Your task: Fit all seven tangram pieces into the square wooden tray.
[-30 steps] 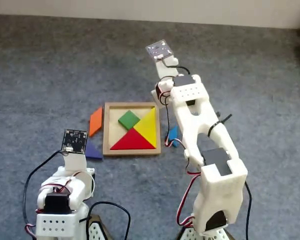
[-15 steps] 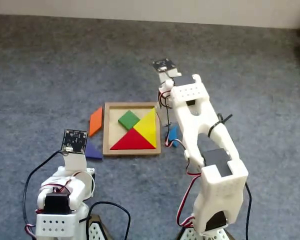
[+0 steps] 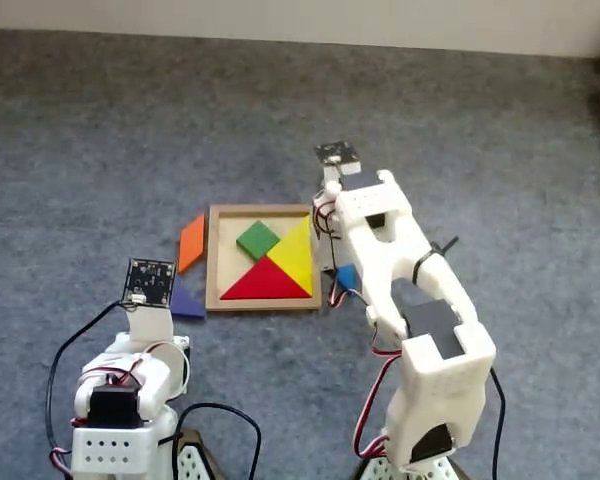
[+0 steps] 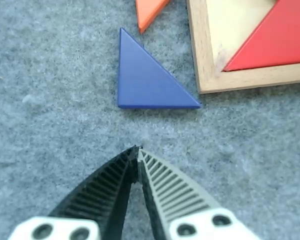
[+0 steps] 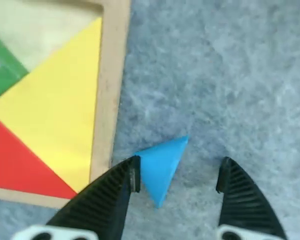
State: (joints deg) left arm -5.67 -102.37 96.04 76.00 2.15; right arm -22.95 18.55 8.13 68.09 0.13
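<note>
Desk (image 3: pixel 100 130): grey, carpet-textured covering, short fibrous nap. Pale band (image 3: pixel 280 18): bordering the desk at 12 o'clock in the high view, running side to side.

Item one, left arm (image 3: pixel 128 385): white, folded low and close over its base, wrist camera board (image 3: pixel 150 282) sitting above the pincer; left gripper (image 4: pixel 137 151) aimed downward, black ribbed finger (image 4: pixel 107 187) and pale ribbed finger (image 4: pixel 175 190) pressed together at the tips. Item two, right arm (image 3: pixel 410 285): white, stretched well forward from its base, red and black cables trailing along the links, wrist tipped down behind the pincer; right gripper (image 5: pixel 179 170) aimed downward, its two black ribbed fingers (image 5: pixel 107 195) spread wide, a broad gap between the tips.
</note>
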